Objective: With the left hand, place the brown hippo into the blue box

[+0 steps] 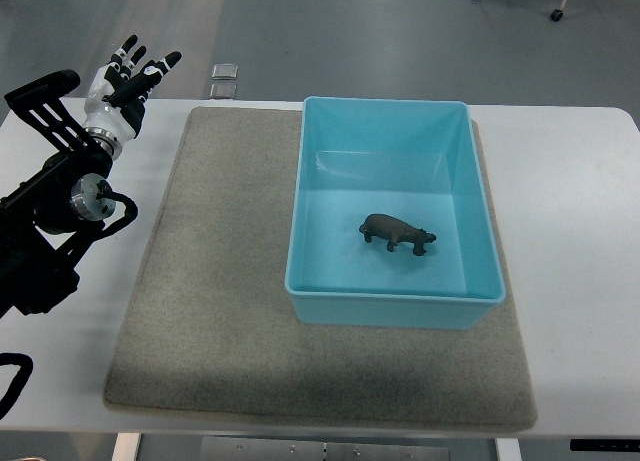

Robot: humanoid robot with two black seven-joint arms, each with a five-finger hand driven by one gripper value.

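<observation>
Since the hippo already lies in the box, what remains is judged to be the retreat, taken here from the near edge of the bench to the far one.

Near edge: the bench (580, 231) is white and carries a grey mat (220, 311); the mat's near corners sit close to the bench's near edge, with nothing lying on that strip.

Left arm: the black linkage comes in along the left edge and is cut off there, so its shoulder end cannot be seen.

Brown hippo (397, 232): on its feet on the box floor, near the middle, clear of every wall.

Blue box (480, 281): on the right half of the mat, open upward, its far wall near the bench's far edge.

Left hand (128, 84): over the far left corner of the bench, well apart from the box, fingers (160, 63) spread and holding nothing.

Step in hand: judged as withdrawal; do it well by keeping the hand high and left, away from the box rim.

Thumb and palm: the thumb can be seen, and the palm is clear of the bench.

Right hand: not visible anywhere.

Beyond the bench: two small square objects (224, 79) on the floor; what they are is unclear.
</observation>
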